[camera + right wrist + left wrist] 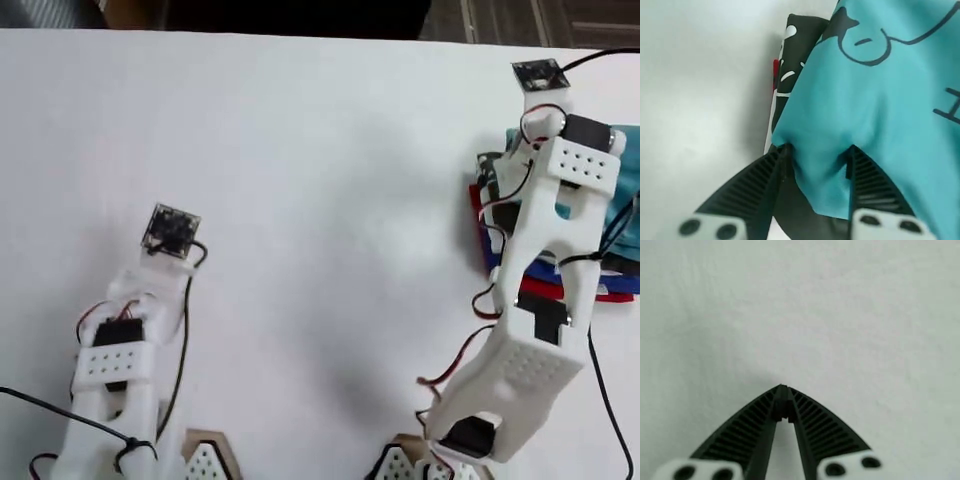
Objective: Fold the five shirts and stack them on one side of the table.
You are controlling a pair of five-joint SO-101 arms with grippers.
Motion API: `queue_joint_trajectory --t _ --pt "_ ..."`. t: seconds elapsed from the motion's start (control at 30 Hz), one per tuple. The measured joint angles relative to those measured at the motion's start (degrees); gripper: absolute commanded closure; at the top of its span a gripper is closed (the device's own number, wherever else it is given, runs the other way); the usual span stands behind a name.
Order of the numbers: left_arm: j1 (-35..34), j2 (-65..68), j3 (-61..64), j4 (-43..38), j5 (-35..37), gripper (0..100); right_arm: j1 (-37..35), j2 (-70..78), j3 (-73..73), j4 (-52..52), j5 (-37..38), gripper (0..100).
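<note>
My left tool [783,405] is clenched on nothing, its tips touching just above bare white tabletop [300,180], on the near left of it and well apart from the clothes. My right tool [817,155] is over the stack of folded shirts [500,245] at the tabletop's right edge. It grasps a bunched fold of the teal shirt [880,100], which lies on top and bulges up between my two fingers. Beneath it a dark shirt with white print [795,55] pokes out, then red [480,215] and blue [545,270] layers lower down.
</note>
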Motion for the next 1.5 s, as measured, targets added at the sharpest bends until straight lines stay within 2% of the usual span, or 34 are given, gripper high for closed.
queue_joint_trajectory --t 0.07,0.1,0.3,0.6,0.83,0.97,1.13,1.27,1.37,1.5 --pt "0.0 0.0 0.0 -0.2 0.0 97 0.9 0.0 0.0 -0.2 0.2 97.4" --pt "-0.1 0.0 0.0 -0.4 0.0 97 1.4 0.0 0.0 -0.4 0.2 98.5" --pt "0.0 0.0 0.0 -0.5 0.0 97 5.5 0.0 -0.1 -0.5 0.3 97.6" --pt "-0.1 0.0 0.0 -0.5 0.0 97 6.5 -5.0 -0.1 3.1 11.3 97.6" --pt "-0.1 0.0 0.0 -0.5 0.0 97 6.6 -5.2 -0.1 7.8 14.8 97.5" --pt "0.0 0.0 0.0 -0.5 0.0 97 6.6 -5.2 -0.1 8.1 14.8 96.8" --pt "0.0 0.0 0.0 -0.5 0.0 97 6.6 -5.2 -0.1 8.5 14.8 84.1" --pt "0.0 0.0 0.1 -1.3 0.0 97 6.3 -7.0 -1.0 10.1 14.7 82.6" --pt "0.0 0.0 0.1 -1.4 0.0 97 6.0 -11.4 -4.3 9.4 11.0 82.6" --pt "0.0 0.0 0.1 -1.5 0.0 97 6.2 -15.5 -6.8 3.3 4.7 82.6"
